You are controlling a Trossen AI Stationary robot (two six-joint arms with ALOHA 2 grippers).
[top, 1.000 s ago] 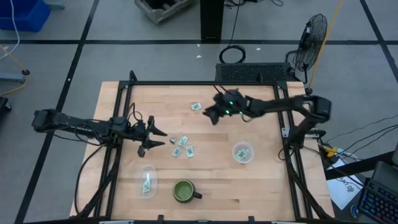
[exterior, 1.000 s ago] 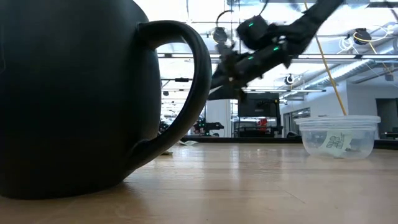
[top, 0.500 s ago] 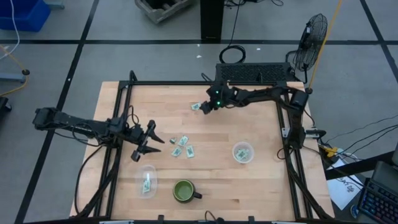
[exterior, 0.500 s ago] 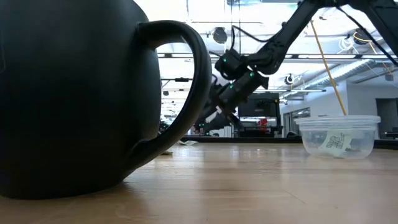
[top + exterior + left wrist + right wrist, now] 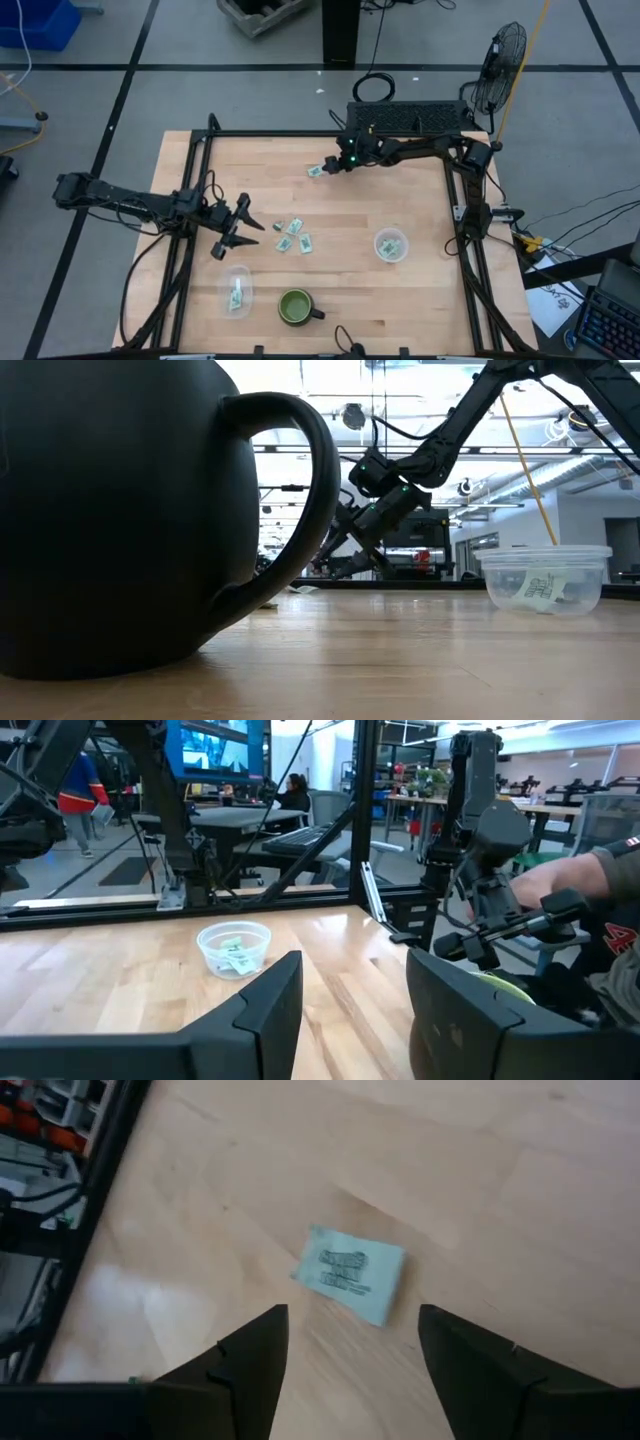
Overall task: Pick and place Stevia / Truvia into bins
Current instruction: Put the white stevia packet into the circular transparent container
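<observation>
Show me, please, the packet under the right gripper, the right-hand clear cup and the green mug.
Packet (image 5: 349,1273), right wrist view, printed face.
Clear cup (image 5: 391,246), high view, its rim.
Green mug (image 5: 294,306), high view, its rim.

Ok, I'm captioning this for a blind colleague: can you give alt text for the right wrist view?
A small pale green and white rectangular paper packet lies flat on the light wooden table, just ahead of the right gripper, whose two dark fingers stand open on either side of it, not touching it.
</observation>
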